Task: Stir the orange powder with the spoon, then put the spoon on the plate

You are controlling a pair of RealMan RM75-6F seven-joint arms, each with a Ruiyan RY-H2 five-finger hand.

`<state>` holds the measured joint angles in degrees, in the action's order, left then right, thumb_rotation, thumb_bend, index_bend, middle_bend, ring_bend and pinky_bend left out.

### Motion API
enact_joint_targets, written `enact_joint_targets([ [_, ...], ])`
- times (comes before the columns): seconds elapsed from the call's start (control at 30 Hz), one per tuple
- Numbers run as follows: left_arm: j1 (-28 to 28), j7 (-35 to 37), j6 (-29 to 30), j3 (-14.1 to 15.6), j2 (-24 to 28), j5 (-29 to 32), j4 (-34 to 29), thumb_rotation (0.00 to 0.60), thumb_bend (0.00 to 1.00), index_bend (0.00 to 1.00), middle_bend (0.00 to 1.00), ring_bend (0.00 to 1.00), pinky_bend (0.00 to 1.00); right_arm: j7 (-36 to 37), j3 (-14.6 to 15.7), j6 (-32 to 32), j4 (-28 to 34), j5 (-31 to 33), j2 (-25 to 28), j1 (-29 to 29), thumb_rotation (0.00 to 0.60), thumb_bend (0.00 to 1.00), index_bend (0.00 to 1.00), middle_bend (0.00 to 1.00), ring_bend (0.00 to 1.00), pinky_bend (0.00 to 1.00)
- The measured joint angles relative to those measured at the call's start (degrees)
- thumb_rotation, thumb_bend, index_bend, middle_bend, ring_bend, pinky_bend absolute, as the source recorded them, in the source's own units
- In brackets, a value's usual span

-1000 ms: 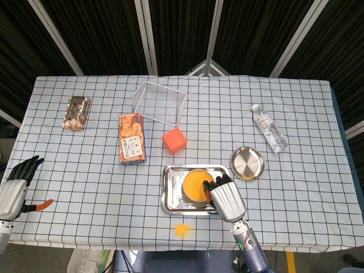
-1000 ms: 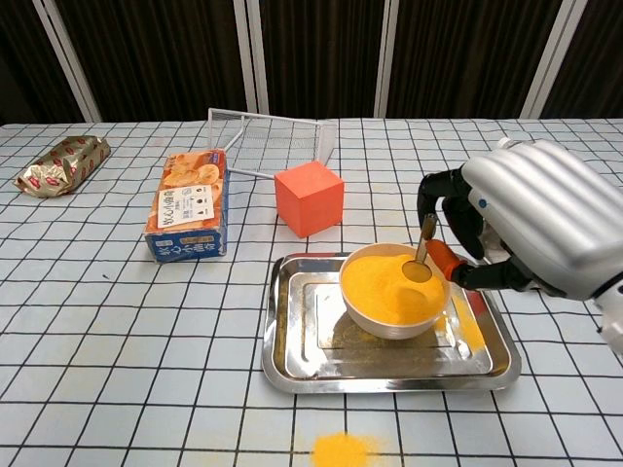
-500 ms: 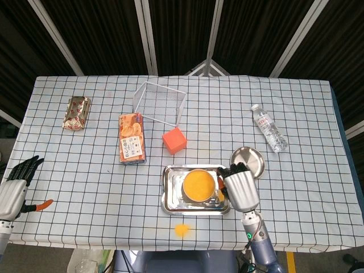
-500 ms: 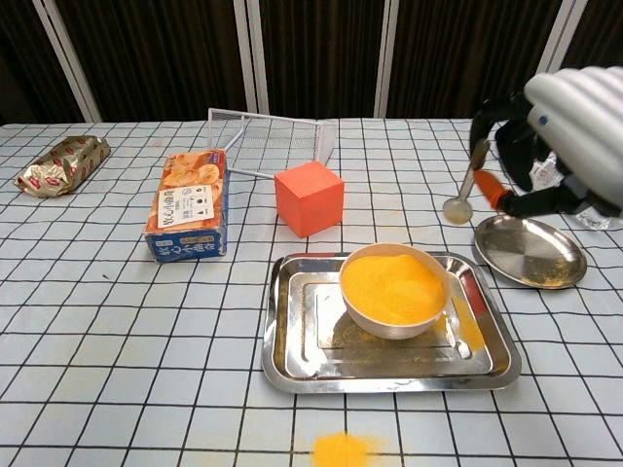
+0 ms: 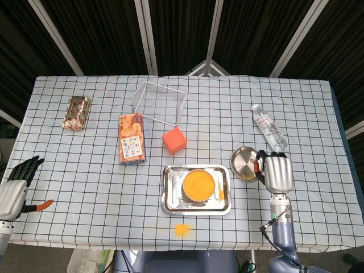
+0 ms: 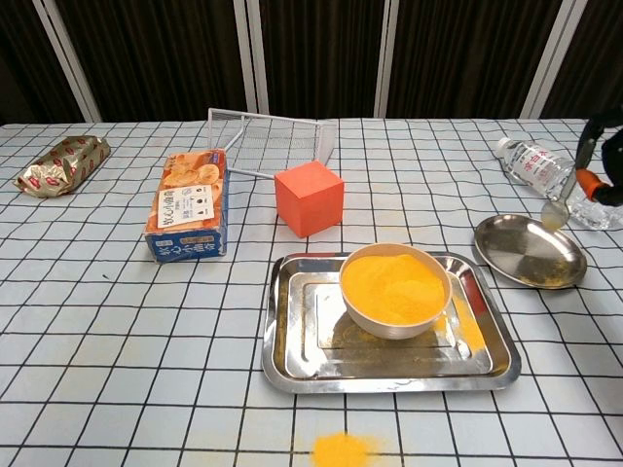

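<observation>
My right hand (image 5: 277, 173) clamped on spoon (image 6: 563, 199), bowl-end above plate (image 6: 531, 251) far rim; early release risks it rolling off

Toward the table's (image 5: 85, 187) right edge, the right hand (image 5: 277, 173) hovers just beside the plate (image 5: 246, 162). A bowl of orange powder (image 5: 198, 185) sits in the tray (image 5: 168, 196) near the front edge.

checked table (image 5: 85, 187), tray (image 5: 169, 205), plate (image 5: 242, 162), bottle (image 5: 268, 127), red cube (image 5: 174, 140)
</observation>
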<state>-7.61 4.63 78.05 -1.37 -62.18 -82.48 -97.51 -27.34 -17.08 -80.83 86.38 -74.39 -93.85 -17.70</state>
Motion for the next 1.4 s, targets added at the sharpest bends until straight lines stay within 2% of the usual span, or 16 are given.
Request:
enact_joint_targets([
  [0.1,-0.1,0.0,-0.4,-0.1,0.0,0.3,0.0,0.6,0.0,0.0,0.0,0.0,0.0,1.0,0.1,1.0,-2.5,1.7,-1.1,0.0,0.6,0.71,0.96,0.77,0.59,0.52],
  [0.3,-0.1,0.1,-0.2,0.0,0.1,-0.1,-0.1,0.6,0.0,0.0,0.0,0.0,0.0,1.2,-0.1,2.1,-3.6,5.6,-3.6,-0.4,0.6,0.71,0.96,0.77,0.59,0.52],
  [0.53,-0.1,0.3,-0.2,0.0,0.1,0.0,0.0,0.6,0.0,0.0,0.0,0.0,0.0,1.7,-0.2,2.3,-5.1,7.0,-5.2,-1.1,0.6,0.71,0.93,0.77,0.59,0.52],
  [0.57,-0.1,0.3,-0.3,0.0,0.1,0.1,0.0,0.6,0.0,0.0,0.0,0.0,0.0,1.8,-0.2,2.2,-5.1,7.1,-5.3,-1.1,0.6,0.71,0.91,0.76,0.58,0.52],
  [0.63,-0.1,0.2,-0.3,0.0,0.1,0.1,0.0,0.6,0.0,0.0,0.0,0.0,0.0,1.8,-0.3,2.2,-5.2,7.4,-5.3,-1.2,0.6,0.71,0.8,0.71,0.53,0.5],
  [0.73,-0.1,0.1,-0.3,0.0,0.1,0.2,0.0,0.6,0.0,0.0,0.0,0.0,0.0,1.3,-0.5,2.3,-5.2,8.2,-5.2,-1.2,0.6,0.7,0.57,0.56,0.4,0.44],
  [0.8,-0.1,0.0,-0.4,0.0,0.1,0.2,0.0,0.6,0.0,0.0,0.0,0.0,0.0,0.6,-0.5,2.5,-5.0,9.1,-5.1,-1.2,0.6,0.65,0.43,0.46,0.32,0.41],
  [0.9,-0.2,-0.2,-0.4,0.0,0.0,0.3,-0.1,0.6,0.0,0.0,0.0,0.0,0.0,-0.9,-0.6,2.9,-4.4,10.6,-4.6,-1.2,0.6,0.57,0.31,0.37,0.26,0.38],
  [1.0,-0.2,-0.3,-0.5,0.0,0.0,0.4,-0.1,0.6,0.0,0.0,0.0,0.0,0.0,-1.8,-0.7,3.0,-3.2,11.5,-3.7,-1.1,0.6,0.53,0.22,0.33,0.22,0.36],
  [1.13,-0.2,-0.5,-0.5,0.0,0.0,0.4,-0.2,0.6,0.0,0.0,0.0,0.0,0.0,-2.4,-0.7,2.8,-2.1,12.1,-2.8,-1.2,0.6,0.5,0.16,0.32,0.22,0.35],
  [1.4,-0.2,-0.5,-0.5,0.0,0.0,0.5,-0.2,0.6,0.0,0.0,0.0,0.0,0.0,-3.1,-0.7,2.3,-0.8,12.9,-1.4,-1.4,0.6,0.49,0.14,0.32,0.21,0.35],
])
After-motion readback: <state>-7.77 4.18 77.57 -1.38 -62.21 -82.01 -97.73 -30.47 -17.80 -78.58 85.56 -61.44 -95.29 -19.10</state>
